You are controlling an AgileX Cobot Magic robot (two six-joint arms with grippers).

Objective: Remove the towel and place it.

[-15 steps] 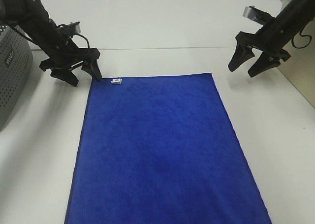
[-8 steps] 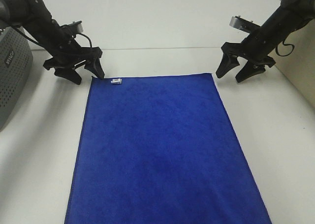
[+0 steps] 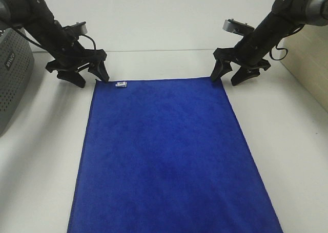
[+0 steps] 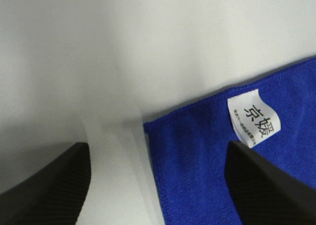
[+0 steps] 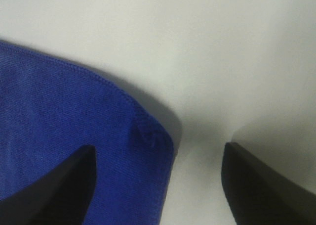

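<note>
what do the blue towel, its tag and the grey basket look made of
The towel looks like soft microfibre-type cloth, matte; a fine ribbed weave and a stitched hem show close up. The tag is a smooth white fabric label, possibly satin, printed with dark characters. The basket is probably moulded plastic, matte grey, its walls perforated in a regular grid.

The towel [image 3: 169, 156] runs out of the overhead picture at its near end, and a grey basket [image 3: 11, 84] at the left is cropped too. Fine print on the white tag [image 4: 254, 117] is too blurred to read.
</note>
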